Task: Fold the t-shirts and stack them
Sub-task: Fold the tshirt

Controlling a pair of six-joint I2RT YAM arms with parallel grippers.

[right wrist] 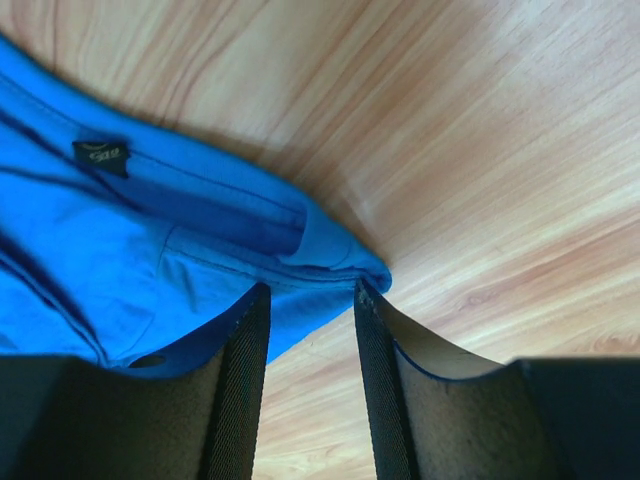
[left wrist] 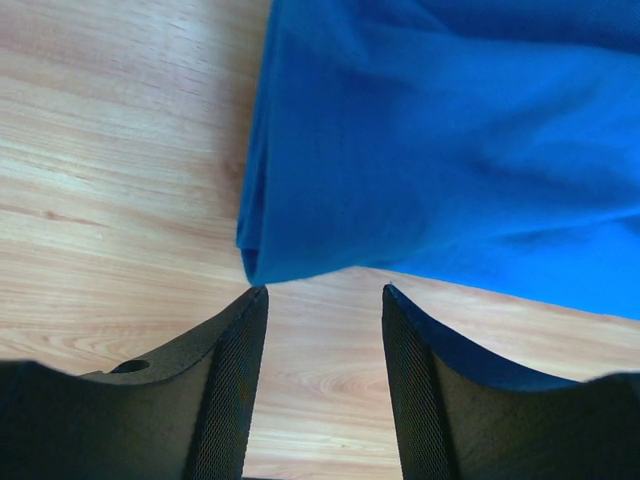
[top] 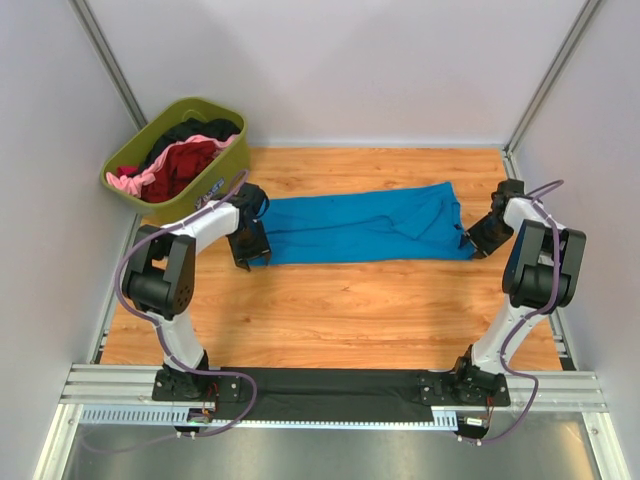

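The blue t-shirt (top: 365, 225) lay stretched long across the middle of the counter (top: 340, 310). The left claw (left wrist: 325, 290) stood apart, just off its left edge. The right claw (right wrist: 312, 285) stood apart over its right edge. Bare wood lay nearer the arms.

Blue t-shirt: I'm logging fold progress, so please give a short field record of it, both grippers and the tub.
blue t-shirt: lies as a long band across the table, left edge doubled over
left gripper: open, shirt's left corner just ahead of its fingertips
right gripper: open, shirt's right end at its fingertips, neck label nearby
tub: far-left corner, holds dark red, pink and black clothes
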